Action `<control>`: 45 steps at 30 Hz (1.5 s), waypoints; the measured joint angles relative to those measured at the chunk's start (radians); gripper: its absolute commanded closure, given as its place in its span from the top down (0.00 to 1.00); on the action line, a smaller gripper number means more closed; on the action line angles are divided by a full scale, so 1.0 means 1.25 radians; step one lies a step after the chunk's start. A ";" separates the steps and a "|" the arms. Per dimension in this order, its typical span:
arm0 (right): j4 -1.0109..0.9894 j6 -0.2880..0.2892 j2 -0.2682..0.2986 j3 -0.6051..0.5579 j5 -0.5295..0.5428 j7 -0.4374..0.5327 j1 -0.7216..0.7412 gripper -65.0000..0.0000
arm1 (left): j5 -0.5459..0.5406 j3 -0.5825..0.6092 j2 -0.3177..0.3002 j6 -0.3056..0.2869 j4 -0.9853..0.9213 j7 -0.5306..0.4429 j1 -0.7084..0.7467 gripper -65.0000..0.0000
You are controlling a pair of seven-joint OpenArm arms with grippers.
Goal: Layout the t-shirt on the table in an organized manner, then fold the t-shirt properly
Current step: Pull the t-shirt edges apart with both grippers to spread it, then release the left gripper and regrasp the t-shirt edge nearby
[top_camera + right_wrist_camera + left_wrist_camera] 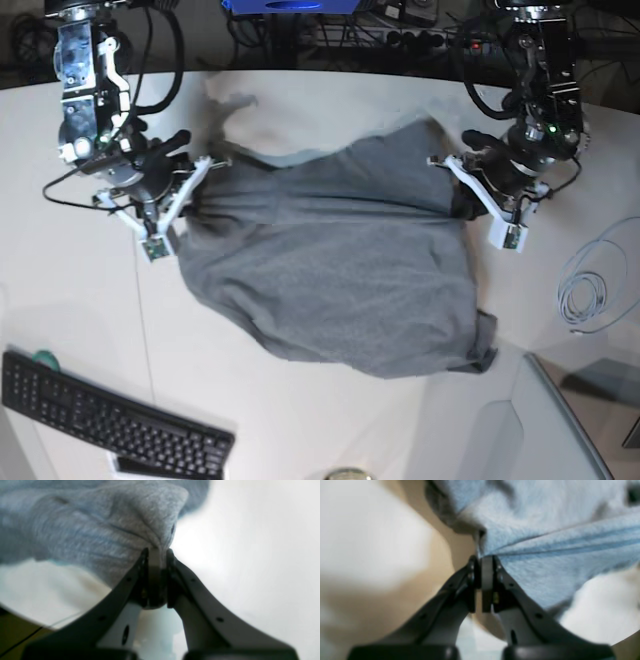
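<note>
Overhead, going left to right, we first meet a black keyboard (110, 420) near the front-left corner of the table (60, 300). Above it, toward the table's left side, our right gripper (205, 165) has its jaws clenched on a bunched edge of the t-shirt (330, 270); our right wrist view shows the same pinch close up, the right gripper (157, 551) nipping a fold of the grey knit t-shirt (95, 530) with the white table (250, 555) behind it. The t-shirt spreads across the middle of the table between both arms, drawn into taut creases along its far edge and hanging loose and rumpled toward the front edge, with one folded corner at its front right. On the right, our left gripper (450, 170) grasps the opposite far corner of the cloth, jaws pressed together on the fabric; in our left wrist view the left gripper (482, 560) pinches the t-shirt (545, 555), and tension lines fan out from that point. Beyond it, near the table's right edge, a coiled pale cable (595, 285) lies well apart from the shirt.
</note>
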 measured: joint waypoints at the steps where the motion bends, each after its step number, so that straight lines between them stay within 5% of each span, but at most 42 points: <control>1: 0.000 0.001 -0.009 -0.017 0.006 -0.003 0.000 0.01 | -0.003 -0.023 -0.013 -0.002 0.013 0.014 -0.002 0.00; 7: 0.003 0.005 -0.064 -0.038 0.020 0.004 -0.002 0.01 | -0.005 -0.126 -0.076 -0.008 0.046 0.058 -0.004 0.00; 24: 0.005 0.005 -0.061 -0.036 0.025 0.006 -0.134 0.01 | -0.020 -0.189 -0.060 -0.019 -0.110 0.067 0.064 0.00; 27: 0.005 0.009 -0.066 0.005 0.008 0.009 -0.130 0.01 | 0.007 -0.253 -0.057 0.003 -0.129 0.055 0.050 0.16; 32: 0.005 -0.012 -0.050 0.090 -0.013 -0.001 -0.132 0.01 | 0.014 -0.311 -0.079 0.015 -0.138 0.055 0.053 0.00; 42: 0.005 -0.006 -0.059 0.092 -0.007 -0.001 -0.133 0.01 | 0.005 -0.305 -0.057 0.006 -0.096 0.056 0.079 0.00; 43: 0.005 -0.006 -0.060 0.091 -0.006 -0.001 -0.133 0.01 | 0.004 -0.305 -0.047 0.005 -0.070 0.057 0.092 0.01; 45: 0.005 -0.006 -0.059 0.091 -0.006 -0.001 -0.132 0.01 | 0.001 -0.305 -0.026 0.002 -0.018 0.058 0.116 0.18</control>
